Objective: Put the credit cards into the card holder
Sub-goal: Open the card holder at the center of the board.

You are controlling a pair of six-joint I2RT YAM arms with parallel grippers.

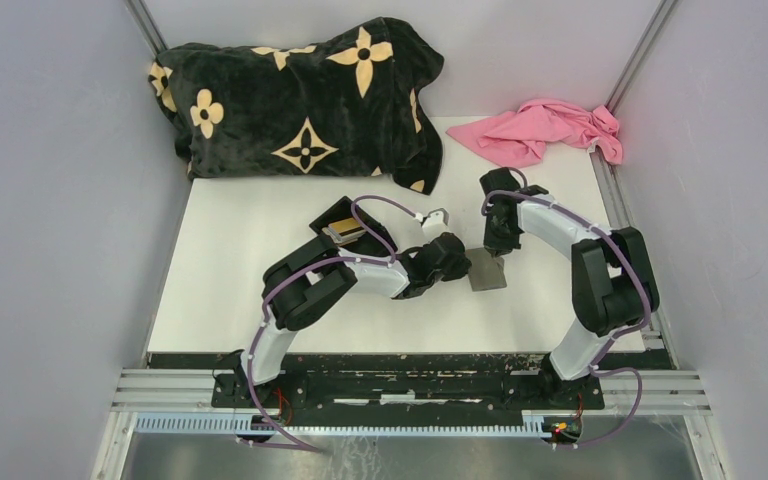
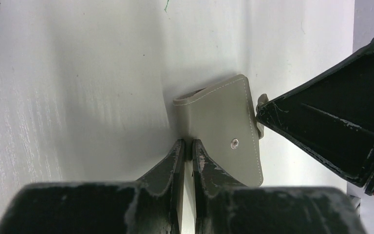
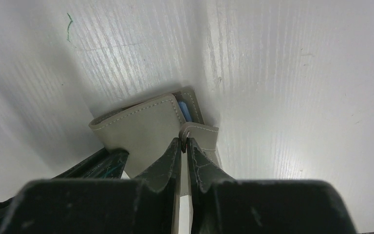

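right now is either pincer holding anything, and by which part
Both hold the card holder: the left pincer pinches a side edge, the right pincer pinches the clasp tab.

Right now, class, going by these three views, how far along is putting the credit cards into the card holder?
Done: unclear; something blue shows inside the card holder, perhaps a card. In hand: the left arm's fingers pinch the folded holder's edge, the right arm's fingers its clasp tab. Left: a gold card lies in the black box, not yet loaded.
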